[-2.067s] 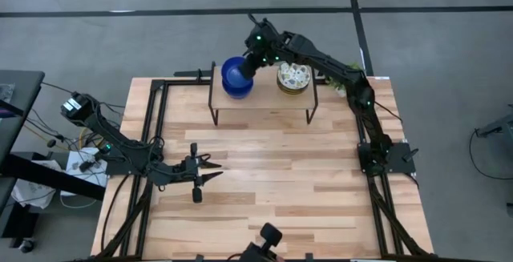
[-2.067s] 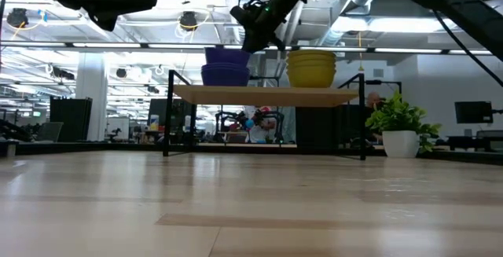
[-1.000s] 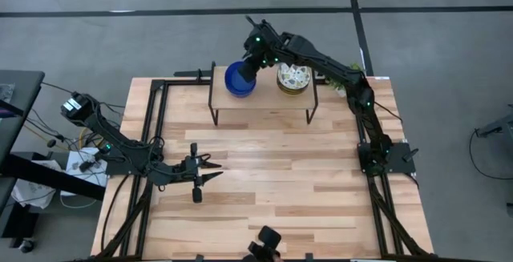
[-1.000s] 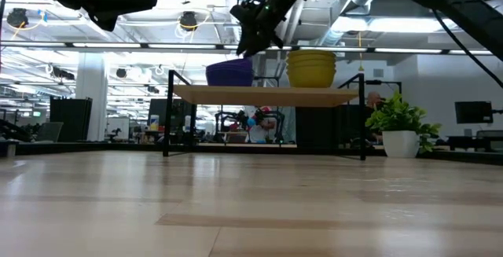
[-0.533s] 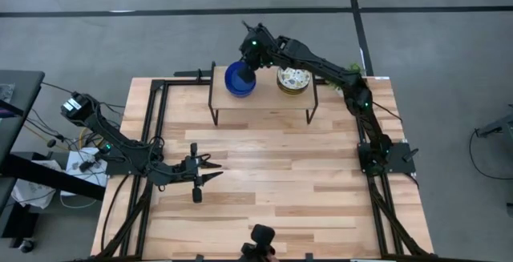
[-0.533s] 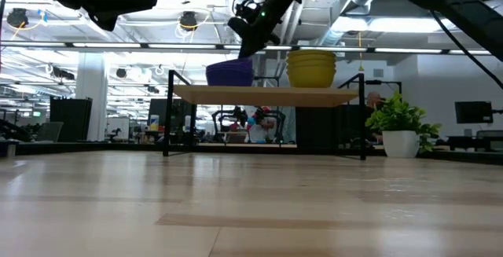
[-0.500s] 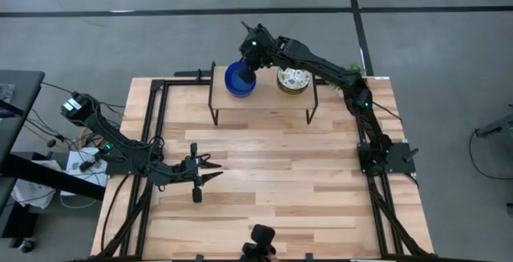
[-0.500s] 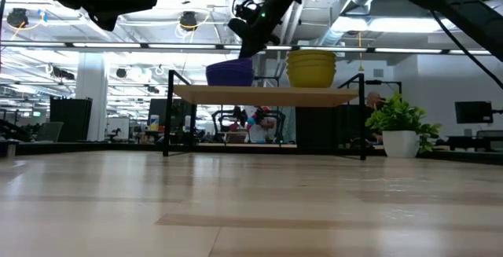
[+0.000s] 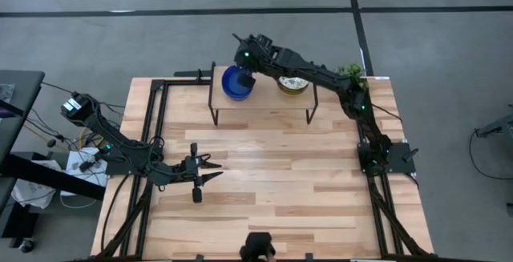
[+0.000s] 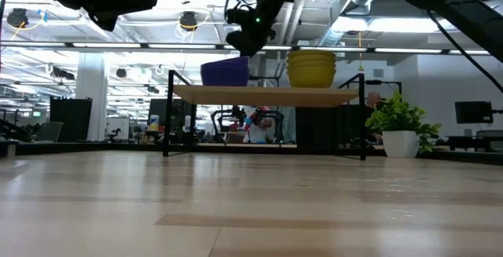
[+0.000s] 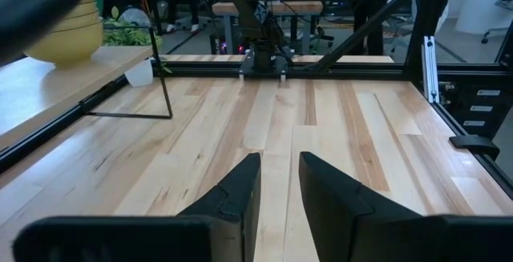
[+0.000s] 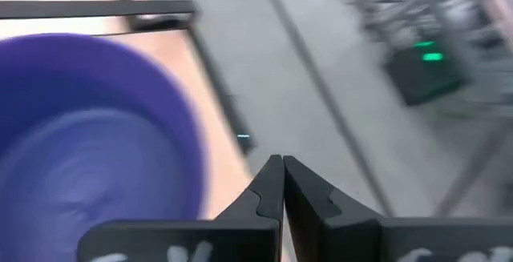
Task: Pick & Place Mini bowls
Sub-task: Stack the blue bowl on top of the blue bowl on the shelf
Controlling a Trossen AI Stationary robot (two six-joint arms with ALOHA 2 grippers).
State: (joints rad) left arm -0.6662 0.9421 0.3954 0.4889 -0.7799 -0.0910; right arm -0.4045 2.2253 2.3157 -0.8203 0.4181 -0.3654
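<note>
Mini bowls in two stacks on a small raised shelf [image 9: 260, 102] at the table's far edge: blue bowls [image 9: 236, 82] to the left, speckled cream bowls [image 9: 293, 83] to the right, apart from each other. Right gripper [image 12: 282, 178] pressed together on nothing, fingertips meeting with no bowl rim between them, hovering over the far side of the blue stack and partly past it, toward the floor beyond the table. From table height, same gripper [image 10: 245, 38] just above the blue stack [image 10: 225, 72], not touching. Probably a grasp on the top blue bowl's rim that has caught nothing, or a closed hand simply passing over; reopening and lining up on the rim would likely be needed. Stacks raised on the shelf presumably as the pick-up point, leaving the bare wooden table [image 9: 272, 182] below free for placing. Left gripper [image 9: 210, 170] waiting well above the near-left of the table, fingers [image 11: 236, 190] parted and holding nothing, well apart from the shelf. Small potted plant [image 10: 401, 127] at the far right corner, outside the work.
</note>
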